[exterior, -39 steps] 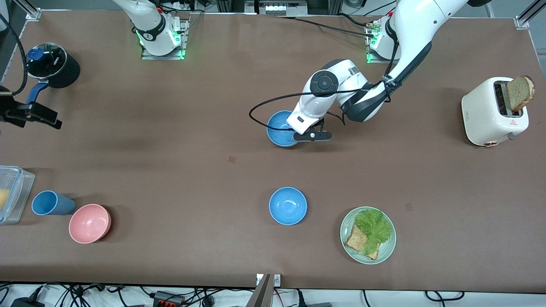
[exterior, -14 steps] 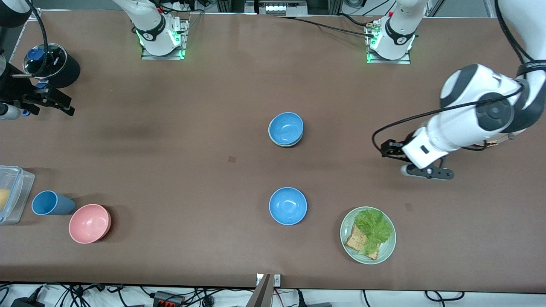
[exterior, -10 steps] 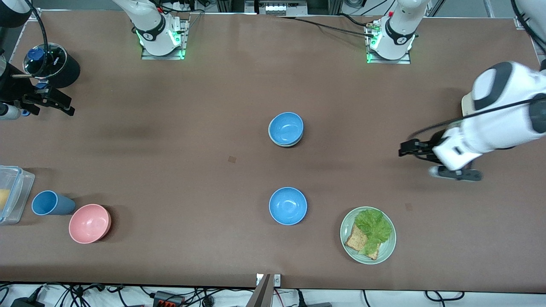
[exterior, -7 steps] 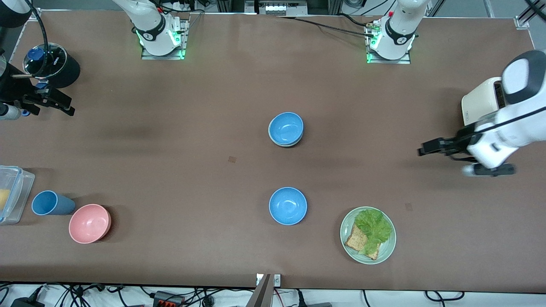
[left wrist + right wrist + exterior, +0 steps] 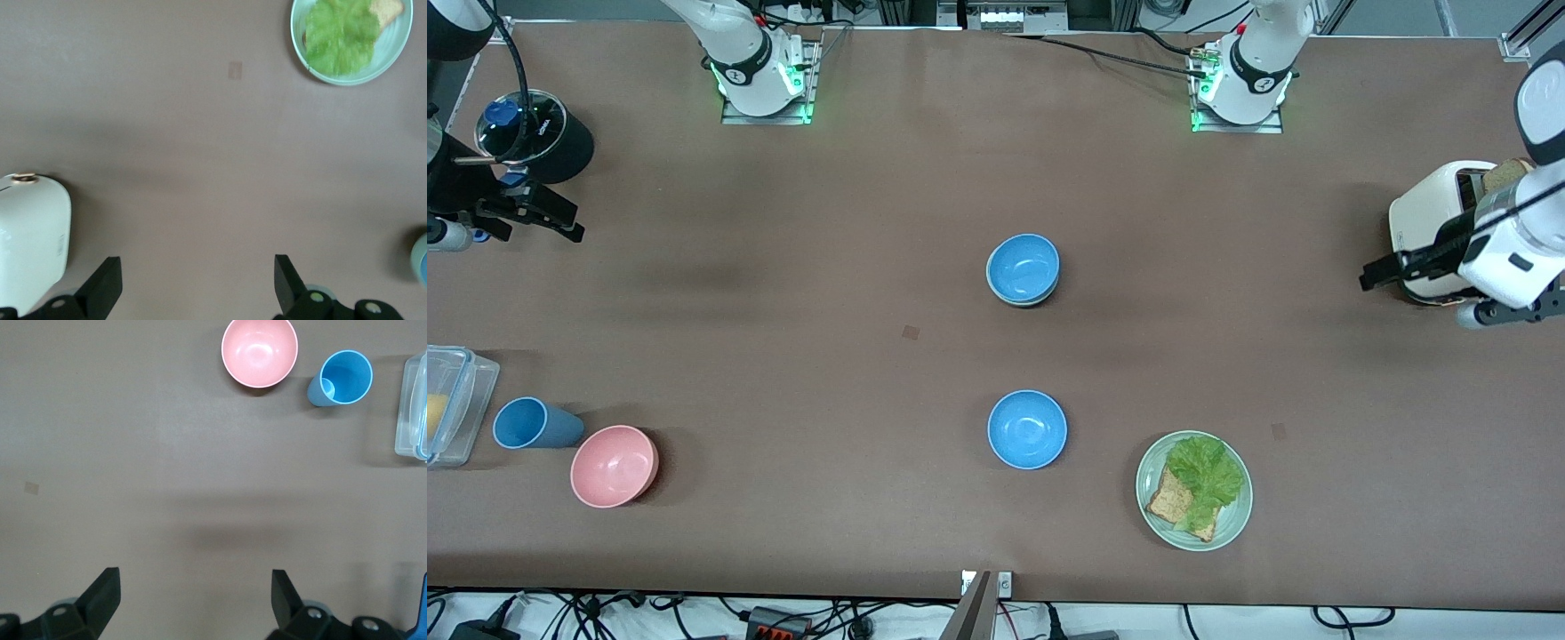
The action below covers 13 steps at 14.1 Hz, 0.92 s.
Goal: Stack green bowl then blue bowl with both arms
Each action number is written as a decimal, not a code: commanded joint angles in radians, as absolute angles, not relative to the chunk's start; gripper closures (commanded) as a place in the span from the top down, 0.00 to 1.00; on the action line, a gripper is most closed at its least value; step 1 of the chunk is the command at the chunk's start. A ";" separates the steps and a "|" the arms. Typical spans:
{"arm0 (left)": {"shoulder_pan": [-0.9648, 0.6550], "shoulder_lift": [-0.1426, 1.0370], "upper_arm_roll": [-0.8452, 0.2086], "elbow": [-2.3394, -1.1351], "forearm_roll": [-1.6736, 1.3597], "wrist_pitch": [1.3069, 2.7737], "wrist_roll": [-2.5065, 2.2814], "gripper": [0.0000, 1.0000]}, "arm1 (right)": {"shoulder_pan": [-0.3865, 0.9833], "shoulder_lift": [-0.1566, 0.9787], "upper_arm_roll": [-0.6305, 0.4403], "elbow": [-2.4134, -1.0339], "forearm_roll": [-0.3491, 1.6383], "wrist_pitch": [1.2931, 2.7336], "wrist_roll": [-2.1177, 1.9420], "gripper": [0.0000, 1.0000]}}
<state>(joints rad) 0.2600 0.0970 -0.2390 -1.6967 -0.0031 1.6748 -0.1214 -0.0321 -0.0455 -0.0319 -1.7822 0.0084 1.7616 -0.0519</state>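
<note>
A blue bowl (image 5: 1023,267) sits nested in the green bowl (image 5: 1024,303) at the table's middle; only the green rim shows under it. A second blue bowl (image 5: 1027,429) stands alone, nearer the front camera. My left gripper (image 5: 1371,277) is open and empty, up in the air beside the toaster at the left arm's end. In the left wrist view the left gripper (image 5: 197,277) holds nothing, and an edge of the stack (image 5: 420,259) shows. My right gripper (image 5: 560,222) is open and empty over the right arm's end, near the black pot; the right wrist view shows the right gripper (image 5: 193,593) the same.
A white toaster (image 5: 1436,236) with bread stands at the left arm's end. A pale-green plate (image 5: 1152,462) holds lettuce and bread. A pink bowl (image 5: 614,465), a blue cup (image 5: 529,424), a clear container (image 5: 449,404) and a black pot (image 5: 538,133) are at the right arm's end.
My left gripper has let go of the blue bowl, now in the green bowl, and swung away to the toaster. My right gripper has hardly moved in the last second.
</note>
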 commanded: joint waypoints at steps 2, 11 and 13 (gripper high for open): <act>0.130 0.029 -0.094 -1.695 -0.040 1.606 -0.021 1.00 | -0.031 -0.041 -0.032 -1.767 -0.003 1.750 -0.057 1.00; 0.118 0.046 -0.115 -1.612 -0.041 1.574 -0.028 1.00 | -0.031 -0.044 -0.032 -1.767 -0.003 1.749 -0.060 1.00; 0.124 0.046 -0.114 -1.612 -0.041 1.572 -0.018 1.00 | -0.031 -0.043 -0.032 -1.767 -0.003 1.750 -0.058 1.00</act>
<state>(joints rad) 0.1185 0.0286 -0.1180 -1.6463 -0.0181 1.5986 -0.0478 -0.0321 -0.0455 -0.0319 -1.7821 0.0084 1.7616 -0.0519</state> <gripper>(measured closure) 0.000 0.000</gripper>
